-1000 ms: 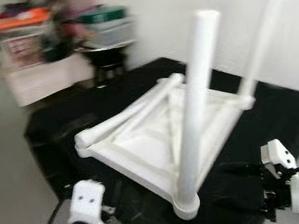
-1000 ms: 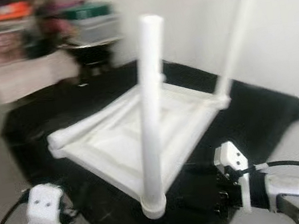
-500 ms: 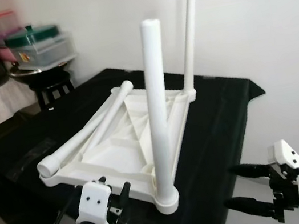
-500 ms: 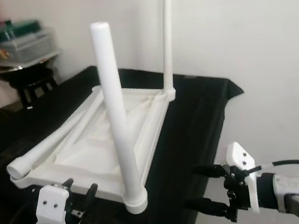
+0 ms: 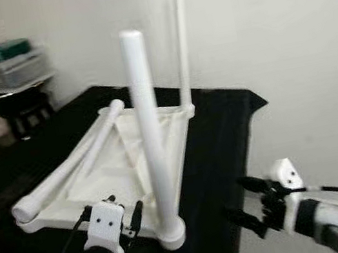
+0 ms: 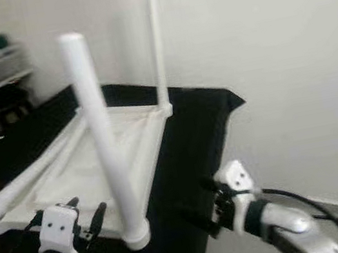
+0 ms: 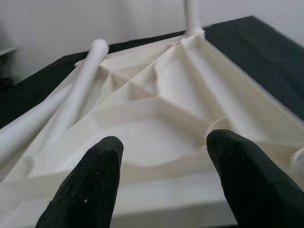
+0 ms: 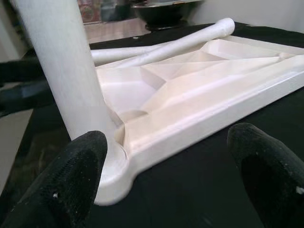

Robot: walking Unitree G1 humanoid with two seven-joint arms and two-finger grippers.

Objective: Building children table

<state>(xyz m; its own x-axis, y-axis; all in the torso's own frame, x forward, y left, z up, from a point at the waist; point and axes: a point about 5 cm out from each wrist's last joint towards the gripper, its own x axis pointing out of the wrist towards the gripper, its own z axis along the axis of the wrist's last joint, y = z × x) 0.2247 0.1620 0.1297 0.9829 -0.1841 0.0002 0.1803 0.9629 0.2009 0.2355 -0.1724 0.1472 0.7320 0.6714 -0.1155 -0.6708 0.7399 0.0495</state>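
- The left gripper (image 5: 124, 214) hangs at the near edge of the upturned tabletop (image 5: 108, 170), its 2 black fingers (image 7: 90, 190) spread wide with nothing between them, apart from the plastic as far as I can tell.
- The right gripper (image 5: 247, 203) sits just beside the near corner, also wide and empty, aimed at the socket of the near leg (image 5: 149, 130); its wrist view shows the base of that leg between the finger pads (image 8: 71, 185).
- The tabletop lies underside-up on a black cloth (image 5: 222, 130), its near corner close to the cloth's front edge. 2 legs stand upright: the near one and a far leg (image 5: 180, 49) at the back corner. 2 loose legs (image 5: 74, 163) lie along the left rim.
- Risk: a nudge from either gripper could push the light tabletop over the smooth cloth, toward or off the front edge.
- Risk: a sideways knock from the right gripper may tilt the near leg or pop it out, if it is only loosely seated.
- Risk: lifting the left side could roll the loose legs off, and the blurred head views make aiming less sure.
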